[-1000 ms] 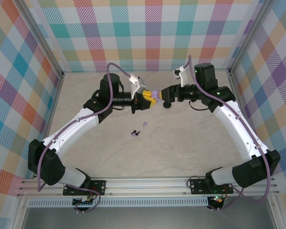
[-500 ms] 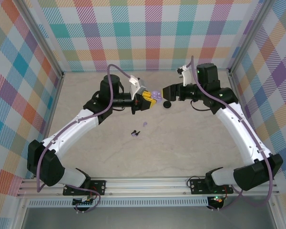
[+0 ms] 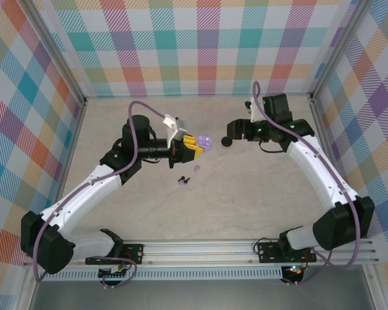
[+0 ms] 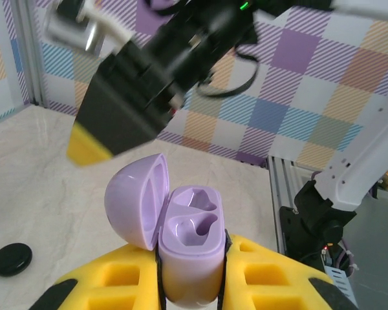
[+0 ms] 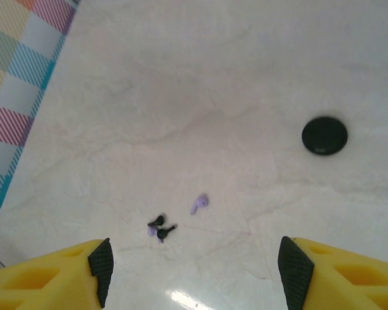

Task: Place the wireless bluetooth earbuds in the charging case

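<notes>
My left gripper is shut on the lavender charging case, which stands upright between the yellow fingers. Its lid is hinged open to the left and both wells are empty. From above, the case is held over mid-table by the left gripper. My right gripper hovers open to the case's right, apart from it. In the right wrist view, the right gripper looks down on the earbuds: one lavender piece lies alone, and two black pieces lie over another lavender one. From above, that cluster lies just below the case.
A round black disc lies on the table between the two grippers, also seen as the disc and the disc. Plaid walls and metal frame posts close the table on three sides.
The right gripper has drawn back to the right, away from the case. The left arm has pulled the case left and slightly nearer, still gripping it.
</notes>
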`<state>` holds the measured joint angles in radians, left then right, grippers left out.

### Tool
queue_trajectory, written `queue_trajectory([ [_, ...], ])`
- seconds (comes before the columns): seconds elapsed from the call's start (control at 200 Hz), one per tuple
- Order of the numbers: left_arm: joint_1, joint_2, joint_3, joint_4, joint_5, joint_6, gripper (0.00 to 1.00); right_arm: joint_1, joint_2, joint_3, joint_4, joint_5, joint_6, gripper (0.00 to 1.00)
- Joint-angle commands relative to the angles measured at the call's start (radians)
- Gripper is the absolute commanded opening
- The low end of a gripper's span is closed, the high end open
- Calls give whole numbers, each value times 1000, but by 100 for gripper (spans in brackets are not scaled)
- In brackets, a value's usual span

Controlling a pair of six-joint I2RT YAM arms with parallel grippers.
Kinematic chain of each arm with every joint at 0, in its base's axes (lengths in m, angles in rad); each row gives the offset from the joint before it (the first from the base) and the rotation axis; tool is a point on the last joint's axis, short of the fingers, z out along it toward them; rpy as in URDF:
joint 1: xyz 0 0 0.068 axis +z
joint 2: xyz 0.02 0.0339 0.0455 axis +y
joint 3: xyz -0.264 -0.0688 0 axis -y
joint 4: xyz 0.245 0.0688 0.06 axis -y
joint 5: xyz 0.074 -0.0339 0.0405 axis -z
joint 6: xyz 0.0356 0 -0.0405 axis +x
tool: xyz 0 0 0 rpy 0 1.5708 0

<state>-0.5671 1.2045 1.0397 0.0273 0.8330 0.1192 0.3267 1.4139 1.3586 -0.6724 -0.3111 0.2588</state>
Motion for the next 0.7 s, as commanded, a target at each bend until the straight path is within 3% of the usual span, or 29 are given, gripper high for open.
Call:
queue_trajectory([
  [0.0, 5, -61, -45, 52, 40, -43, 14, 9, 64, -56, 30, -87, 62, 69],
  [0.45, 4, -220, -162, 51, -13, -108, 15, 157, 423, 64, 38, -82, 113, 58],
  [0.695, 4, -240, -147, 10, -3, -110, 15, 219, 580, 173, -8, -41, 132, 52],
])
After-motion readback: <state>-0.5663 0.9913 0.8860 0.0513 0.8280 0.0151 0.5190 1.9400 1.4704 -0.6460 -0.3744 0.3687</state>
